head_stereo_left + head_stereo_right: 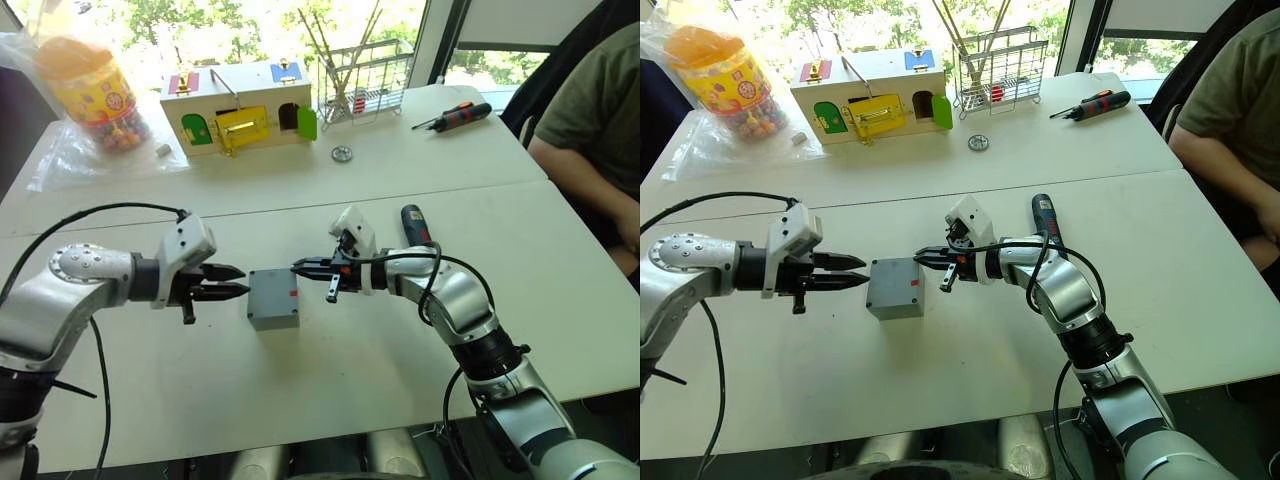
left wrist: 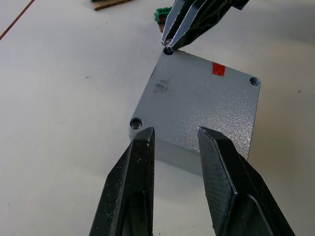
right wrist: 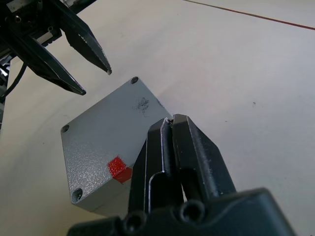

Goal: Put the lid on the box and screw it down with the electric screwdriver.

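Right gripper [image 2: 170, 43] has its fingers pressed together to a fine point, with a tiny bright speck at the tips that may be a screw, though it is too small to be sure. Directly under those tips is a corner hole [image 2: 168, 50] of the lid [image 2: 197, 103], which already sits flush on the box [image 1: 273, 298]. The risk, as I judge it, is that whatever is pinched tips sideways or drops beside the hole and rolls off across the table [image 1: 330, 370], or that a push from the tips slides the unclamped box away. Beyond the box from this gripper, the left gripper [image 1: 244, 280] hovers with fingers spread, near the opposite edge but not touching it. The right forearm reaches in low and nearly level, wrist bent toward the box. Behind that arm, untouched, lies the electric screwdriver [image 1: 415, 225].
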